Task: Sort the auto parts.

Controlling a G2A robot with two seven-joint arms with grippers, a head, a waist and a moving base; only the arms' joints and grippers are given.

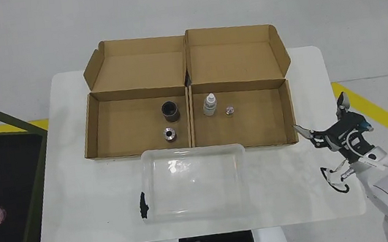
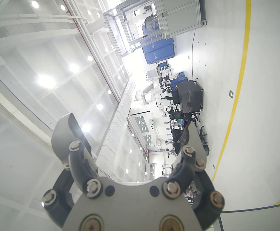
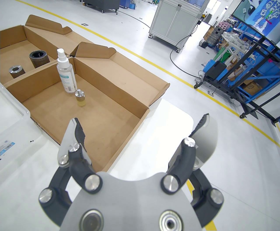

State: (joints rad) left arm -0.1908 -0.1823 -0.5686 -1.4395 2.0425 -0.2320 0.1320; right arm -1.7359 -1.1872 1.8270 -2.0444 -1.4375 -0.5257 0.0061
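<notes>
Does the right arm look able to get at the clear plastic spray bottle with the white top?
Probably yes. The right gripper is open beside the open-topped brown cardboard box, the spray bottle stands upright inside, and only a small metal part stands near it.

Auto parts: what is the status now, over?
Left tool open, right tool open, both empty. Black cylinder, metal ring in left box; spray bottle, small metal part in right box. No obstacle seen.
</notes>
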